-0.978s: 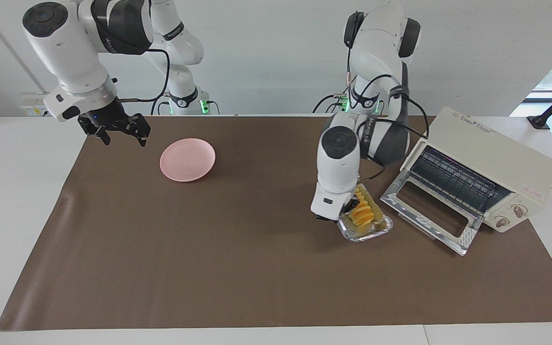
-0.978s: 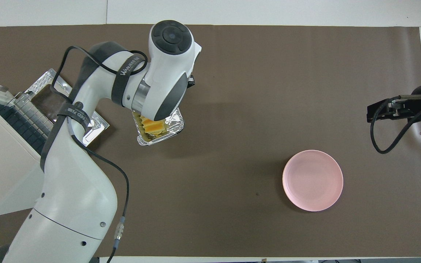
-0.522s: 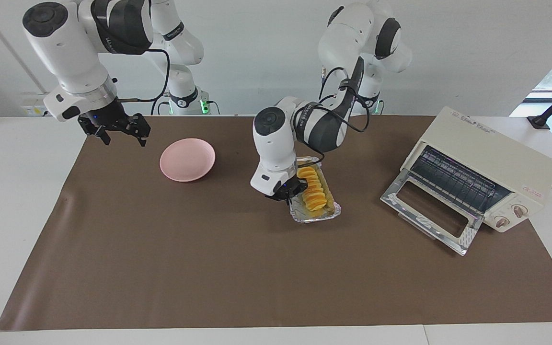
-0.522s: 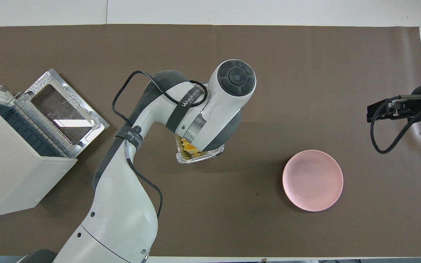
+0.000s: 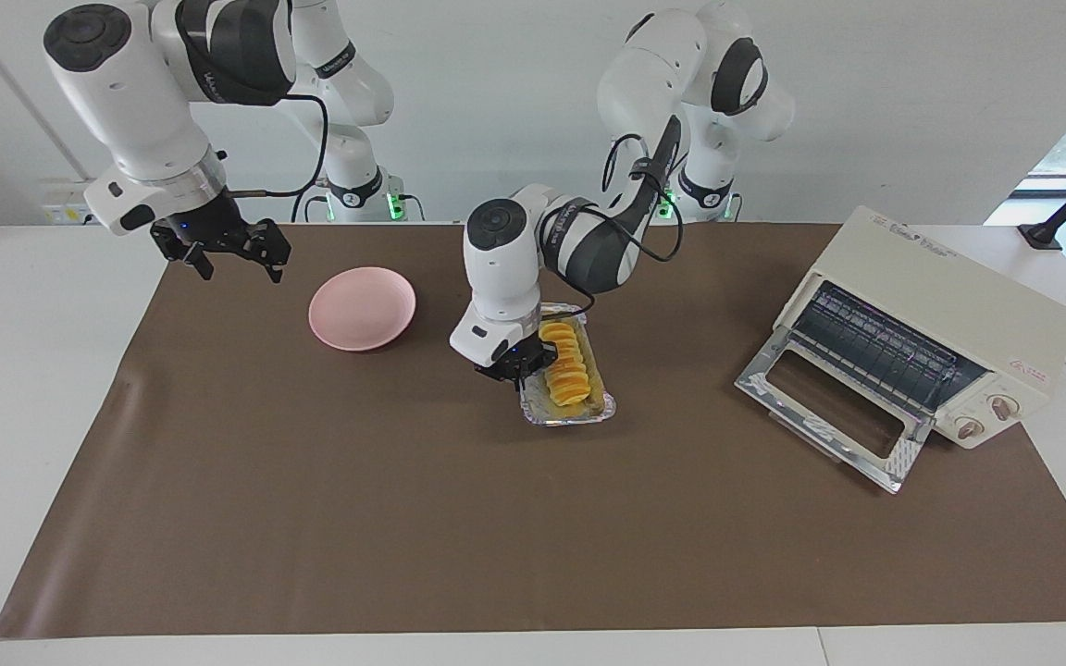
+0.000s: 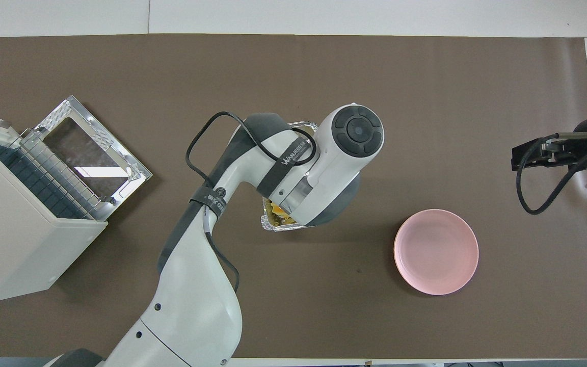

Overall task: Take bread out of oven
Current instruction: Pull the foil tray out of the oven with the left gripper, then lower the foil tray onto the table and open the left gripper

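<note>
Now I have the bread [image 5: 564,371] out of the oven [image 5: 935,328], left gripper [image 5: 516,362] jaws clamped on its tray [image 5: 579,414] near the plate [image 5: 362,308]; right gripper [image 5: 229,248] waits, jaws wide.

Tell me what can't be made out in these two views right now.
- Overhead view: most of the bread and foil tray, plus the left tool, are covered by the left arm's wrist.
- Facing view: whether the tray rests on the mat or is lifted cannot be told.
- Overhead view: the oven is cut off by the picture's edge, knobs unseen.
- Both views: the depth of the oven's inside is dark behind the rack.
</note>
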Motion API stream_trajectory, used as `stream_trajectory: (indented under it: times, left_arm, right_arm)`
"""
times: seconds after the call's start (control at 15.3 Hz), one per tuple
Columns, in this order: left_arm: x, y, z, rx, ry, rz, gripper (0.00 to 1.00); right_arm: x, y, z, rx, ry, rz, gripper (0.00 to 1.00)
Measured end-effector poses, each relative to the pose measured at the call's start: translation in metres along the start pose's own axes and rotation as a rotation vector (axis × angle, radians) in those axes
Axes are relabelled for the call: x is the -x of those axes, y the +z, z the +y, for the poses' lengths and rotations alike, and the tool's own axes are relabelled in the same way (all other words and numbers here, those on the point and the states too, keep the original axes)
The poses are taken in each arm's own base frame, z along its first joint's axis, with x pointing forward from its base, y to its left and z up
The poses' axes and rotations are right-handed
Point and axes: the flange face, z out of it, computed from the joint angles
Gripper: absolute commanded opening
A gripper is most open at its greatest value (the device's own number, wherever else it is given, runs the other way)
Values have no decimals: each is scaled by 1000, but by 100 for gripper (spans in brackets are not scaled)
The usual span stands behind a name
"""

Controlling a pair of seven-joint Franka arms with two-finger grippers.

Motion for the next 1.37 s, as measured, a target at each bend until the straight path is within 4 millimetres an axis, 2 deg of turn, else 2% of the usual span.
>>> stream_trajectory:
  times: [0.13,0.26,0.85,0.91,0.98,1.04,1.37]
  left_arm:
    - [25,8,28,-14,52,2,0]
    - [39,13,41,-20,76,0,0]
    - [46,27,54,-3,8,19,0]
    - [46,27,55,1,6,22,11]
    - [46,26,55,5,4,27,53]
    - [44,26,55,10,1,33,100]
    - [36,26,48,13,-18,40,100]
  right_arm:
    - [0,0,0,0,0,0,100]
    - [0,0,0,0,0,0,100]
    - [0,0,0,0,0,0,100]
    - [0,0,0,0,0,0,100]
    - [0,0,0,0,0,0,100]
    - [0,0,0,0,0,0,100]
    - [0,0,0,0,0,0,100]
